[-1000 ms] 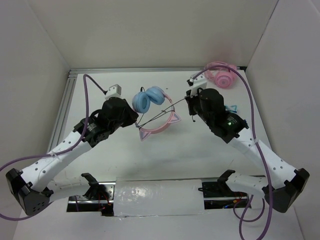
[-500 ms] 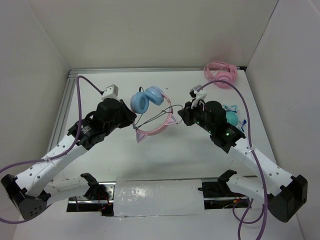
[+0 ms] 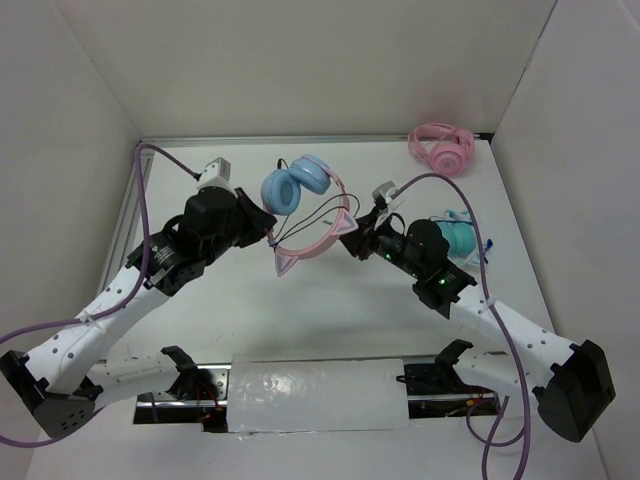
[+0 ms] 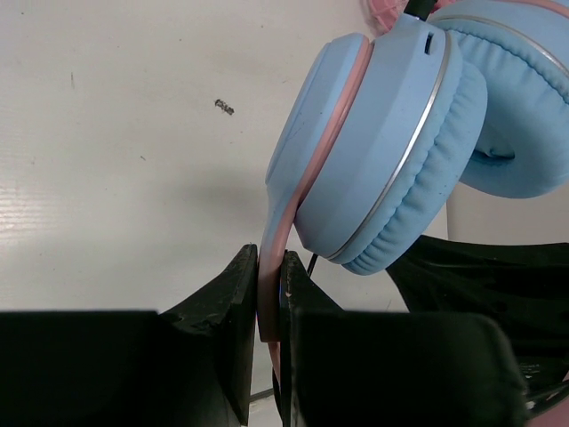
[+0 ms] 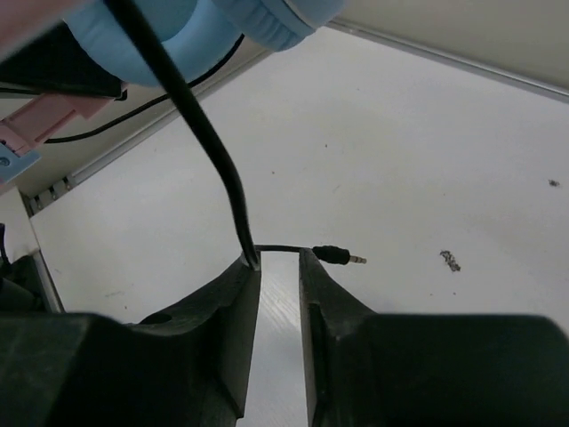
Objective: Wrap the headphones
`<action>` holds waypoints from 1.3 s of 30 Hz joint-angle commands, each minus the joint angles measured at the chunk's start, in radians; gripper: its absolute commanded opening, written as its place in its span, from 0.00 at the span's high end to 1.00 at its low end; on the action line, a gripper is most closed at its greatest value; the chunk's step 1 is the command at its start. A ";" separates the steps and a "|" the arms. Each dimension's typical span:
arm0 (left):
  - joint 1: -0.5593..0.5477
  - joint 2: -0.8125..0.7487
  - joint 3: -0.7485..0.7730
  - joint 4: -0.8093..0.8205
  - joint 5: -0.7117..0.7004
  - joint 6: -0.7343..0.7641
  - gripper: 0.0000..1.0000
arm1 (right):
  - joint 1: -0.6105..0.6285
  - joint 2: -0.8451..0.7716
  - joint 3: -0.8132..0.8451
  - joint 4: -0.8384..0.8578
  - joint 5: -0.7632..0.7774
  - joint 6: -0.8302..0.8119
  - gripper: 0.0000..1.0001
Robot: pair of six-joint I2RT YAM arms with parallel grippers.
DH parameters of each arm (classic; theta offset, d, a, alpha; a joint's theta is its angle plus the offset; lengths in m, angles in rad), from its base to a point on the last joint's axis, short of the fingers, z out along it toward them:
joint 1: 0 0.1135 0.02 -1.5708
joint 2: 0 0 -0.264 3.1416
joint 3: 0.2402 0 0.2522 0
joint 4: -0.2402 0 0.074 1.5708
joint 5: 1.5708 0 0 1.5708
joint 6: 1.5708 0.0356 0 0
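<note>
Holding headphones (image 3: 283, 191) over the worktop (image 3: 330, 310): left tool (image 4: 269, 302) is clenching the pink headband (image 3: 322, 240), steadying them; right tool (image 5: 277, 267), opening, has the cable (image 5: 209, 133) loose at its fingertips, grip uncertain.

Robotics lab test cell, plain white walls (image 3: 300, 60), white table (image 3: 330, 310), aluminium rail (image 3: 330, 137), left arm (image 3: 110, 300), right arm (image 3: 510, 325)

White table (image 3: 300, 310), plain white walls (image 3: 320, 60)
</note>
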 commanded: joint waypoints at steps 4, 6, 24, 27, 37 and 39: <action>-0.002 -0.007 0.101 0.066 0.002 -0.039 1.00 | 0.036 -0.091 -0.145 0.268 0.086 0.013 0.61; -0.004 -0.010 0.113 0.057 0.011 -0.043 1.00 | 0.043 -0.148 -0.213 0.323 0.140 0.016 0.60; -0.007 -0.044 0.152 0.016 0.081 -0.040 1.00 | 0.065 -0.236 -0.271 0.422 0.145 -0.189 0.31; -0.007 -0.038 0.161 0.010 0.083 -0.043 1.00 | 0.065 -0.232 -0.278 0.411 0.118 -0.192 0.24; -0.007 -0.056 0.156 0.005 0.077 -0.040 1.00 | 0.073 -0.194 -0.232 0.360 0.089 -0.214 0.02; -0.007 -0.053 0.162 -0.006 0.074 -0.040 1.00 | 0.074 -0.208 -0.234 0.345 0.077 -0.209 0.02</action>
